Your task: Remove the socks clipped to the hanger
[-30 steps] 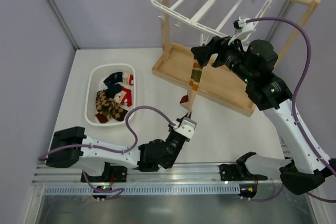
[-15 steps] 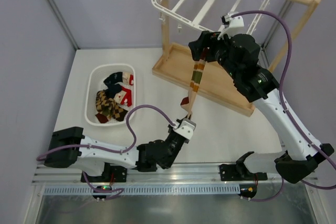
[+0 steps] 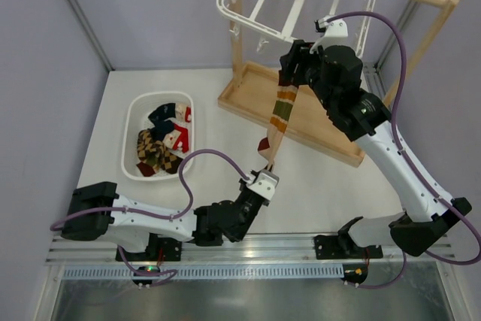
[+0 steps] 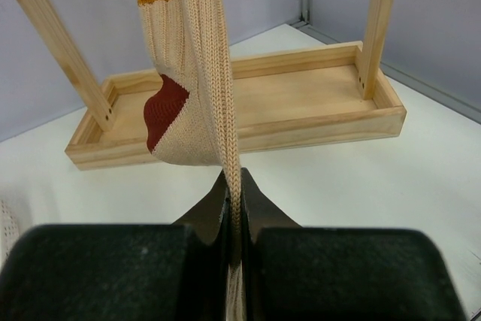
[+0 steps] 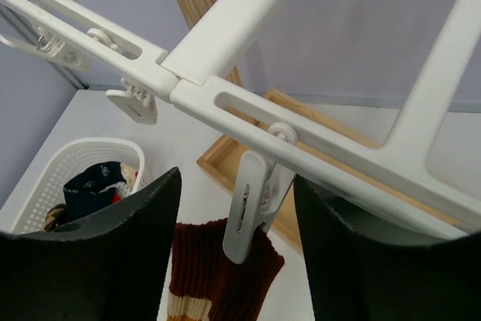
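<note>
A cream sock (image 3: 281, 116) with orange, green and dark red stripes hangs from a white clip (image 5: 248, 216) on the white hanger (image 3: 259, 7). Its dark red cuff (image 5: 222, 283) is held in that clip. My left gripper (image 3: 267, 165) is shut on the sock's toe end (image 4: 231, 186), pulling it taut; the red heel (image 4: 165, 107) shows above the fingers. My right gripper (image 5: 237, 231) is open, its fingers (image 5: 113, 261) on either side of the clip, right under the hanger bar (image 5: 316, 140).
A white slotted basket (image 3: 131, 137) at the left holds several socks, also seen in the right wrist view (image 5: 52, 171). The wooden rail stand (image 3: 323, 122) with its tray base (image 4: 248, 103) stands behind the sock. More empty clips (image 5: 135, 103) dangle from the hanger.
My right gripper has shifted a little at the hanger's rim and now straddles the clip. The hanger has tilted up. My left gripper still holds the sock's toe.
</note>
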Robot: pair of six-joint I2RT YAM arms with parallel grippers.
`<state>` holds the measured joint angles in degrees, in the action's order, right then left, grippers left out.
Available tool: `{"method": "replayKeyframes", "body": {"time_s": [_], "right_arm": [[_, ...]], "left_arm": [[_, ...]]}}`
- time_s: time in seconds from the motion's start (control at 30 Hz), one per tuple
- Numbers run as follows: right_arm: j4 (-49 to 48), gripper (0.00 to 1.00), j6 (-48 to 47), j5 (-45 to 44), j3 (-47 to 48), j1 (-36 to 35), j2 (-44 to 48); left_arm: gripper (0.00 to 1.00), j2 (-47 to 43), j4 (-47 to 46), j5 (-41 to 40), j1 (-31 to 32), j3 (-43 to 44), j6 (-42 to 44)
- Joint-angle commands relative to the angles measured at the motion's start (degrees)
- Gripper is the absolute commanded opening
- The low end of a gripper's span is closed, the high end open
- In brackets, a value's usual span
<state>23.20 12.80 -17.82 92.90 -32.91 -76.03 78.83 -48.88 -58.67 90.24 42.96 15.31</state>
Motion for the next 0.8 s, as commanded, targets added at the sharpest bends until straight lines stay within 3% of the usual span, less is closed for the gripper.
{"method": "replayKeyframes", "body": {"time_s": [0.0, 0.2, 0.27, 0.37, 0.4, 0.67, 0.73, 0.77], "right_arm": [[-3.86, 0.61, -1.02, -3.44, 1.67, 0.12, 0.44], [-5.62, 0.59, -1.28, -5.29, 0.0, 0.12, 1.58], [-5.97, 0.54, -1.2, -5.29, -0.53, 0.12, 1.85], [-6.76, 0.09, -1.46, -5.29, -1.14, 0.12, 2.37], [-7.11, 0.04, -1.37, -5.29, -1.32, 0.12, 2.46], [-7.91, 0.04, -1.55, -5.64, -3.87, 0.12, 4.05], [-8.08, 0.22, -1.64, -5.47, -4.48, 0.12, 4.39], [-8.26, 0.58, -1.55, -5.47, -4.83, 0.12, 4.66]], "left_arm": [[0.0, -1.31, 0.54, 0.4, 0.29, -0.68, -1.77], [0.0, -1.04, 0.81, 0.49, 0.29, -0.77, -2.74], [0.0, -1.22, 0.89, 0.49, 0.29, -0.77, -2.74], [0.0, -1.39, 1.25, 0.4, 0.29, -0.77, -3.09], [0.0, -1.48, 1.59, 0.32, 0.29, -0.77, -3.18], [0.0, -1.83, 2.3, -0.12, 0.29, -0.95, -4.06], [0.0, -1.83, 2.21, -0.3, 0.29, -0.95, -3.97], [0.0, -1.92, 2.3, -0.47, 0.29, -0.86, -3.89]]}}
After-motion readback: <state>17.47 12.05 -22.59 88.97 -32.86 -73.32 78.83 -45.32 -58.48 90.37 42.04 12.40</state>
